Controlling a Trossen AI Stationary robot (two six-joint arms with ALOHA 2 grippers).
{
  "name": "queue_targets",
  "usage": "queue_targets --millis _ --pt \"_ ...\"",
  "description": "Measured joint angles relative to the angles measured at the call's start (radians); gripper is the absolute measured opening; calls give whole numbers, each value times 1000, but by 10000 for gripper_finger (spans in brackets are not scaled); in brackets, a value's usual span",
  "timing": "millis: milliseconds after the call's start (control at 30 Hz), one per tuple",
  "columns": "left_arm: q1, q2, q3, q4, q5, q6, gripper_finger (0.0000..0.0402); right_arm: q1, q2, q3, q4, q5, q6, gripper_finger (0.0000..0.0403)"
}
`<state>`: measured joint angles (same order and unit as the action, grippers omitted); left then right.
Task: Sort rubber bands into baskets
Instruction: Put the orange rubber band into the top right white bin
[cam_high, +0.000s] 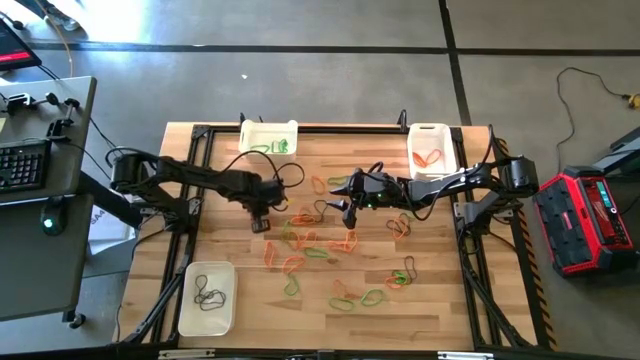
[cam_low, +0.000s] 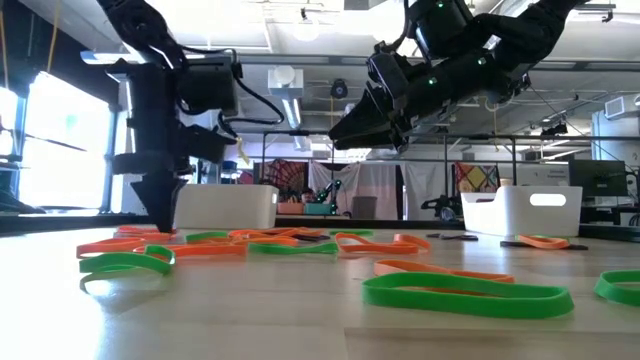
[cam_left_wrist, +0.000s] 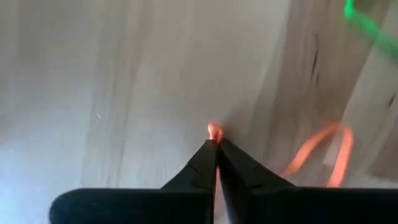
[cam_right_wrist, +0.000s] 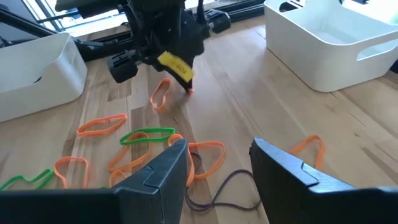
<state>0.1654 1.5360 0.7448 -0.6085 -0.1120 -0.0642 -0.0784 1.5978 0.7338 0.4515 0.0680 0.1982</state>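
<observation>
Left wrist view showed your left gripper (cam_left_wrist: 216, 142) pinched on what looked like only an edge of an orange band (cam_left_wrist: 214, 130); lifting fast could have slipped it free.

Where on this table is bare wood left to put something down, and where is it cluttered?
Bare wood lies between the green-band basket and the orange-band basket, and between the dark-band basket and the left gripper. The middle, under the right gripper, is crowded with rubber bands.
</observation>
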Motion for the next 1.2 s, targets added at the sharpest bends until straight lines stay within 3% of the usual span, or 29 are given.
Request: queue_targets --millis 267,633,833,967,1200 --pt "7 -84 0 205 91 -121 1 0 0 0 -36 -1 34 162" --pt "33 -110 2 683 250 -222 0 21 0 0 11 -19 91 165" --pt "14 -91 3 928 257 -257 0 33 0 0 77 -3 112 207" --pt "3 -59 3 986 251 -259 0 35 0 0 130 21 110 238" --pt "-3 -4 2 1139 249 -257 0 35 0 0 152 30 108 236"
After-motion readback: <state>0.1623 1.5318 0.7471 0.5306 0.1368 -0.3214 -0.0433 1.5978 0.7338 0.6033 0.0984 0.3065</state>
